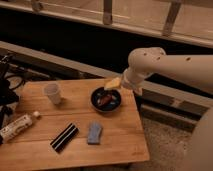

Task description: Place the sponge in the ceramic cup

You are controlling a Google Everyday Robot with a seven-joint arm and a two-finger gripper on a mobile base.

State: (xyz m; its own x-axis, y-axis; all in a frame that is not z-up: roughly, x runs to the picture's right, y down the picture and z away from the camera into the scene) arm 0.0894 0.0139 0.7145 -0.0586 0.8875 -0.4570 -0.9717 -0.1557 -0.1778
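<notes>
Nearest the camera, the sponge (94, 133) lies flat on the wooden table (120, 142), on the near side of the dark bowl (106, 99) and a little to its left in the view. Its long axis runs near to far with a slight tilt, so its far end points roughly at the bowl. A black striped bar (64, 137) lies further left of the bowl at about the same depth, set on a diagonal, and a bottle (17, 127) lies on its side far to the bowl's left. The ceramic cup (52, 93) stands upright, level with the bowl and well to its left, and nothing shows above its rim. The gripper (114, 83) hangs high above the bowl's far rim, well apart from the sponge, on the pale arm (170, 64) that comes in from the bowl's right. Whether the claw is spread or pressed together I cannot tell. As the sponge is on the table and not in the cup, I judge the step in hand to be picking it up. That calls for bringing the gripper toward the camera, over the sponge, and closing across its short side.
</notes>
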